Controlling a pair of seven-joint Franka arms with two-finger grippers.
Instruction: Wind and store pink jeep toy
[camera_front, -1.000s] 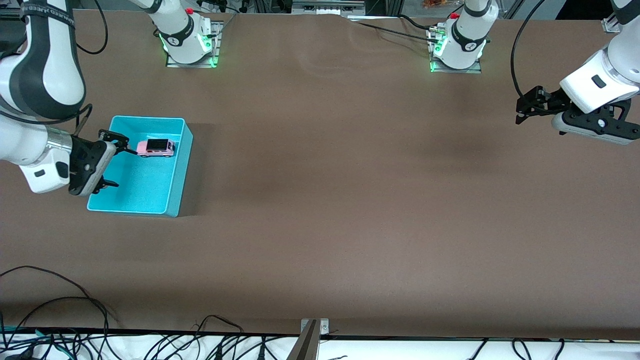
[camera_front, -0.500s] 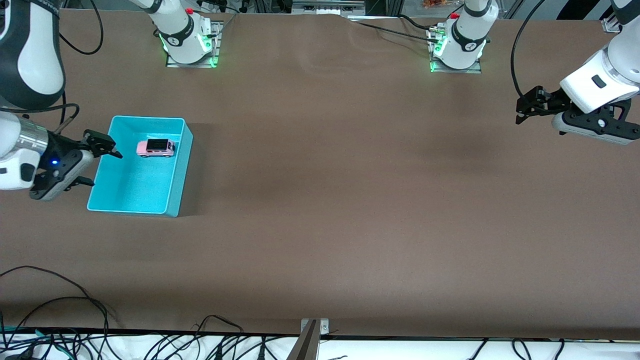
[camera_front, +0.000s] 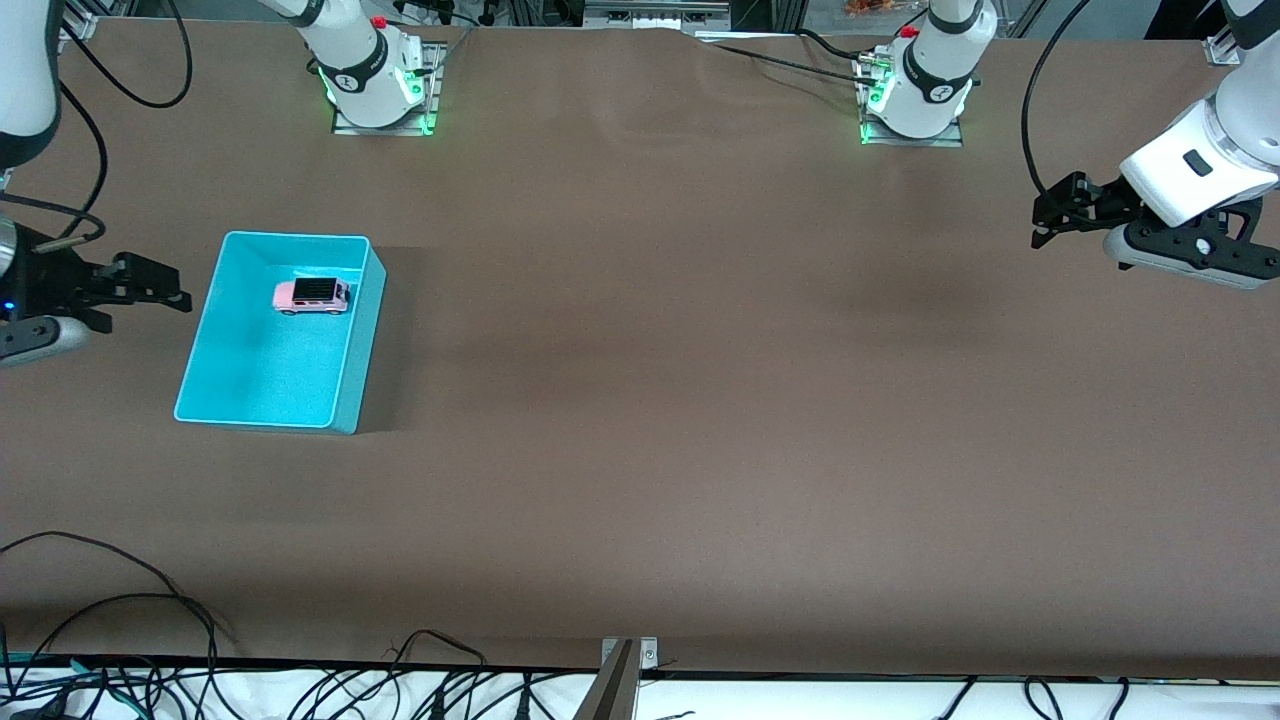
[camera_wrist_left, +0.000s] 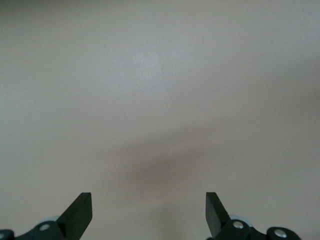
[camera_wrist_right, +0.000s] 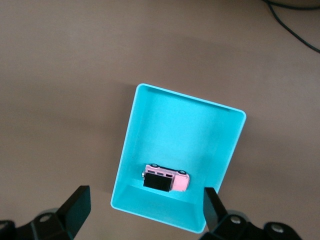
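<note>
The pink jeep toy (camera_front: 311, 295) stands on its wheels inside the turquoise bin (camera_front: 270, 370), in the part of the bin farther from the front camera. My right gripper (camera_front: 140, 300) hangs open and empty beside the bin, off its edge toward the right arm's end of the table. In the right wrist view the pink jeep toy (camera_wrist_right: 166, 179) shows below the right gripper (camera_wrist_right: 146, 195), lying in the bin (camera_wrist_right: 192, 100). The left gripper (camera_front: 1050, 210) waits open over bare table at the left arm's end. The left wrist view shows the left gripper (camera_wrist_left: 149, 197) with only table beneath.
The two arm bases (camera_front: 375, 75) (camera_front: 915, 85) stand along the table's edge farthest from the front camera. Loose black cables (camera_front: 120, 610) lie along the edge nearest that camera. A brown mat (camera_front: 700, 380) covers the table.
My right gripper has pulled back from over the bin, away from the jeep, toward the right arm's end of the table. The jeep stays in the bin. The left arm has not moved.
</note>
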